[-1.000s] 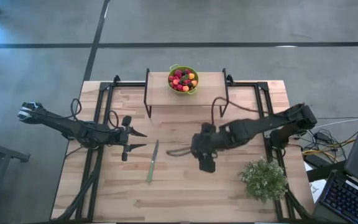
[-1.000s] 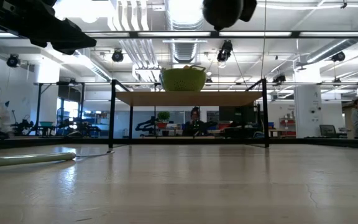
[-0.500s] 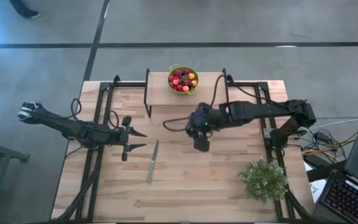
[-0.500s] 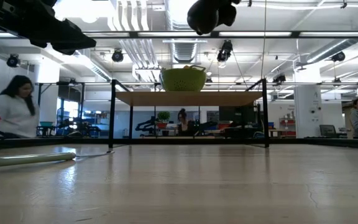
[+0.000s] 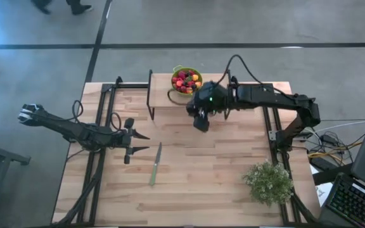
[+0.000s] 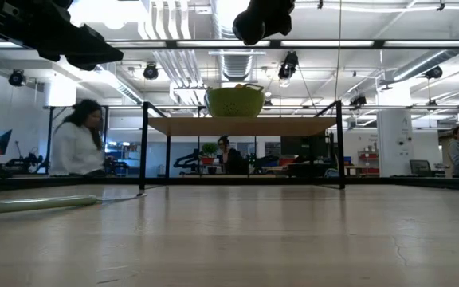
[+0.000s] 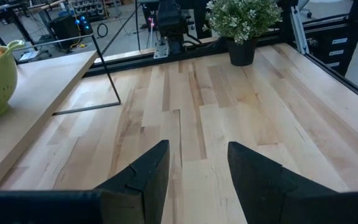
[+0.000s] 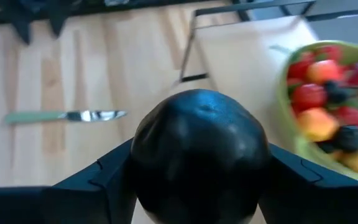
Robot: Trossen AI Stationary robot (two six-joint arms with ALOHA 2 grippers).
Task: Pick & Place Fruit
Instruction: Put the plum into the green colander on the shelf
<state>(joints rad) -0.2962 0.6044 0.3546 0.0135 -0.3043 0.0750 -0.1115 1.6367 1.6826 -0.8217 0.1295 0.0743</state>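
A green bowl (image 5: 187,81) full of small red, orange and dark fruit stands on a raised wooden shelf (image 5: 215,85) at the table's far side; it also shows in the low view (image 6: 235,101) and the right wrist view (image 8: 328,106). My right gripper (image 5: 201,118) hovers just near-right of the bowl, shut on a big dark round fruit (image 8: 197,155), high above the table in the low view (image 6: 263,17). My left gripper (image 5: 142,143) waits open over the table's left part, fingers apart (image 7: 197,180). My right gripper pinches the big dark round fruit between its two fingers (image 8: 98,180), one on each side of the fruit's widest part (image 8: 143,163). The fingers come from above, slanting down. The fruit is lifted clear, well above the table.
A slim green-handled knife (image 5: 155,163) lies flat on the table between the arms, also in the low view (image 6: 38,204). A bushy potted plant (image 5: 269,182) stands at the near right. Black shelf legs (image 5: 150,95) rise from the table. People move about in the room behind.
My right gripper has carried the dark fruit from over the table's middle toward the far edge and a little left, ending beside the bowl on the shelf. It has stayed shut on the fruit. A person has walked across the room behind.
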